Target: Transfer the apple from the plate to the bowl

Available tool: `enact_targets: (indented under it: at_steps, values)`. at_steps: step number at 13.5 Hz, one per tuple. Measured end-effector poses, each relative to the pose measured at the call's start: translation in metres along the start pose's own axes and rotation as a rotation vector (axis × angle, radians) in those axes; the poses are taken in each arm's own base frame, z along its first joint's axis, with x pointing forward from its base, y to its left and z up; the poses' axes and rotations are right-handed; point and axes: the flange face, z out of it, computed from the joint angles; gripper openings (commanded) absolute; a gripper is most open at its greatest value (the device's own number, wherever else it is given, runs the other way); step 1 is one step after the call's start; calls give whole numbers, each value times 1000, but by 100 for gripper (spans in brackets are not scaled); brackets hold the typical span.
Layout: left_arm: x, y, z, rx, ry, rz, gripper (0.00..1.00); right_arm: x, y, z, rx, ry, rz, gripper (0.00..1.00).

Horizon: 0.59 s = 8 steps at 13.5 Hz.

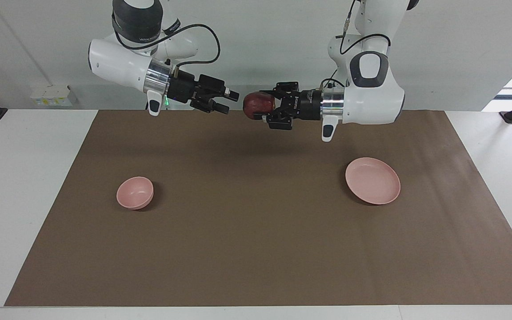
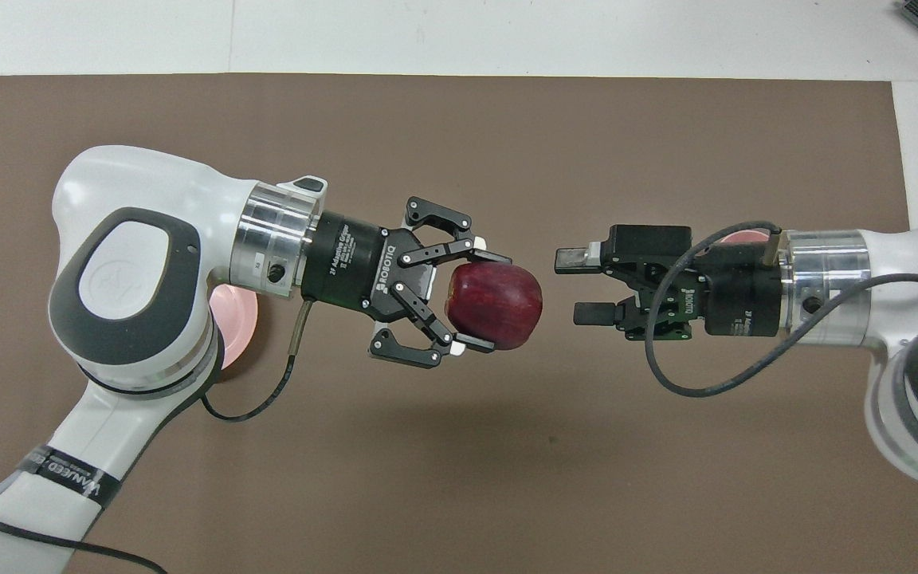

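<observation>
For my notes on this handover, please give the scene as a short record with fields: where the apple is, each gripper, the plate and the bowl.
apple: the apple is held in the air over the brown mat
left gripper: the left gripper is shut on the apple
right gripper: the right gripper is open, facing the apple, apart from it
plate: the plate holds nothing, at the left arm's end
bowl: the bowl holds nothing, at the right arm's end

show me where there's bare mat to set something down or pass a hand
Bare brown mat lies between the bowl and the plate, and from both out to the mat's edge farthest from the robots. Crowded: mid-air above the mat's middle, where the left gripper holding the apple faces the open right gripper.
</observation>
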Motion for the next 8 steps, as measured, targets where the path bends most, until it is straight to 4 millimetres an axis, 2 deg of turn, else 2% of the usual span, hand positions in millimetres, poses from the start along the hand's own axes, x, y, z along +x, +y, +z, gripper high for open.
enact_targets:
  at_steps: [6,8]
  values:
    - [-9,-6,30,-41,-4,0,0,-2,-1,4,-1,-1,0,100]
    - [-10,-5,33,-49,-28,-14,0,-4,-2,5,-3,-8,-2,100]
